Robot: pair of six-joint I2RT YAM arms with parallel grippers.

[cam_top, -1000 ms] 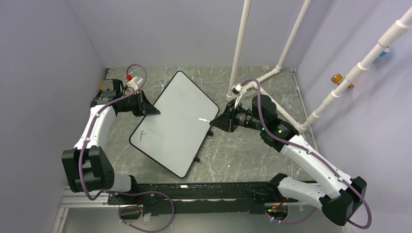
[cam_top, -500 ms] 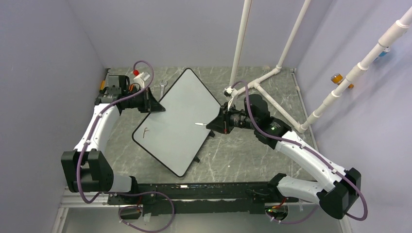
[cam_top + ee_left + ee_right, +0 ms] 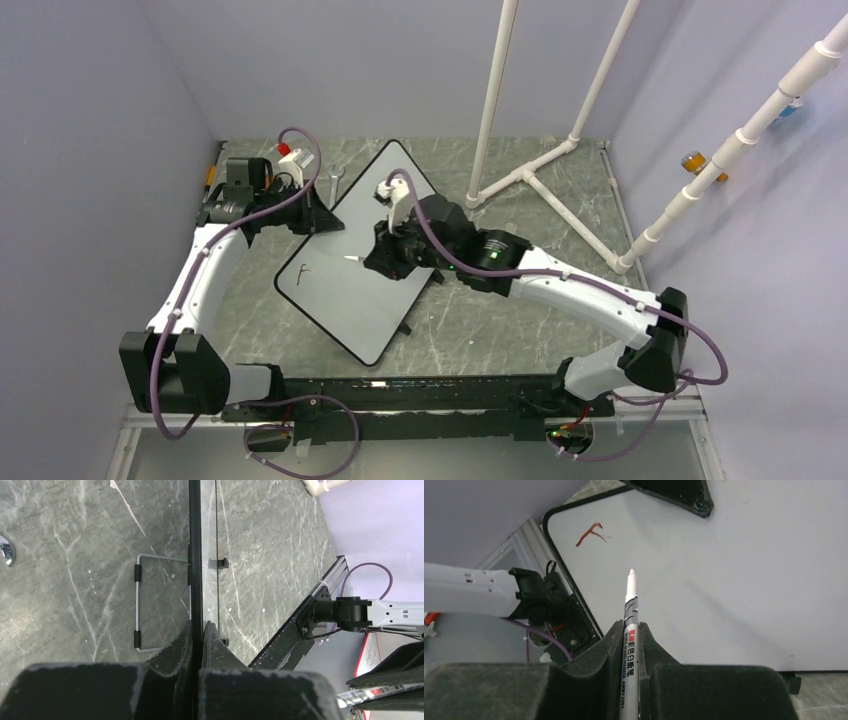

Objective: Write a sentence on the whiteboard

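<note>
Your left gripper (image 3: 328,223) is pinched tight on the upper-left edge of the whiteboard (image 3: 375,300), which sits turned like a diamond on the grey marbled table (image 3: 500,310), left of centre. Your right gripper (image 3: 375,258) is clamped around a white marker (image 3: 630,605) and reaches across the board, with the tip aimed toward the left corner. You cannot tell whether the tip touches the surface. Of the sentence (image 3: 591,533), only one reddish-brown mark shows, shaped like a small F, near that left corner and apart from the marker tip.
</note>
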